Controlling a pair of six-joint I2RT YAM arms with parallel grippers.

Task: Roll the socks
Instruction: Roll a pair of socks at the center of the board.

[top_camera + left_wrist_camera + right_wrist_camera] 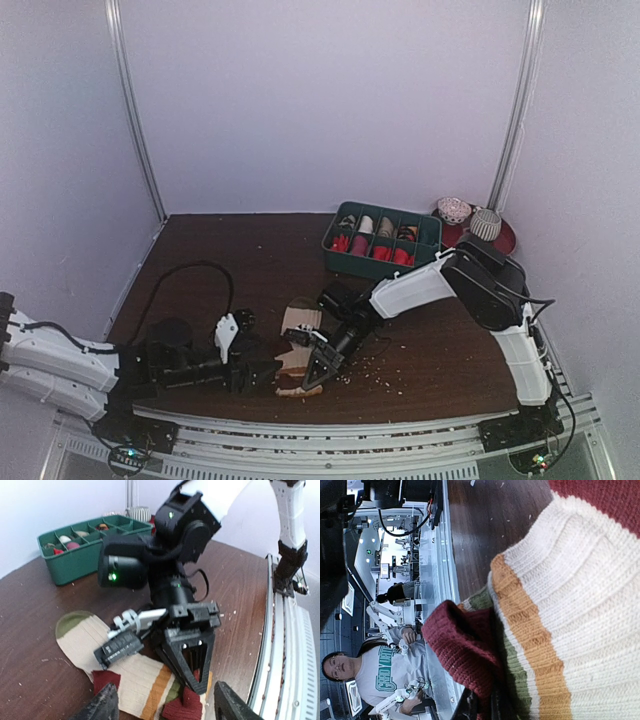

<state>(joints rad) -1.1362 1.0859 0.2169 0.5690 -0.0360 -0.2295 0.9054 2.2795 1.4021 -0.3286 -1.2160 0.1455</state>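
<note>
On the table [30,605], right gripper [197,682] pinches the cuff of the striped sock [80,640] (left gripper [165,705] spread); best roll tight, straight.

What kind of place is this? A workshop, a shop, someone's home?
Most likely a robotics lab. A white-walled booth encloses a brown table where robot arms handle a striped sock, and beyond the table edge the right wrist view shows more robot rigs and a person.
</note>
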